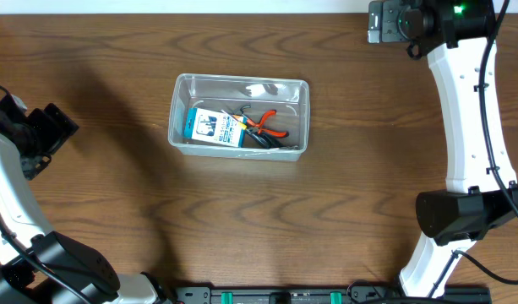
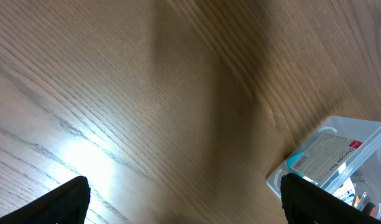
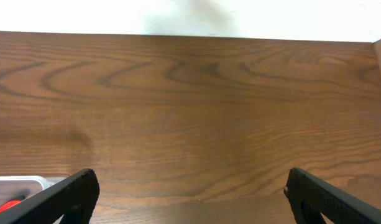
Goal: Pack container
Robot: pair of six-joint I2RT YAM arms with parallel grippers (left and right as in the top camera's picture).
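The clear plastic container (image 1: pixel 239 84) sits mid-table, a little left of centre. Inside lie a blue-and-white box (image 1: pixel 215 127) and red-handled pliers (image 1: pixel 263 122) with other small tools. Its corner shows in the left wrist view (image 2: pixel 364 134) and a sliver in the right wrist view (image 3: pixel 22 182). My left gripper (image 1: pixel 49 131) is open and empty at the far left, well clear of the container; its fingers spread wide over bare wood (image 2: pixel 184 205). My right gripper (image 1: pixel 384 21) is open and empty at the back right (image 3: pixel 193 199).
The wooden table (image 1: pixel 326 211) carries nothing else around the container. The far table edge meets a white wall in the right wrist view (image 3: pixel 190 15). The white right arm (image 1: pixel 470 110) runs down the right side.
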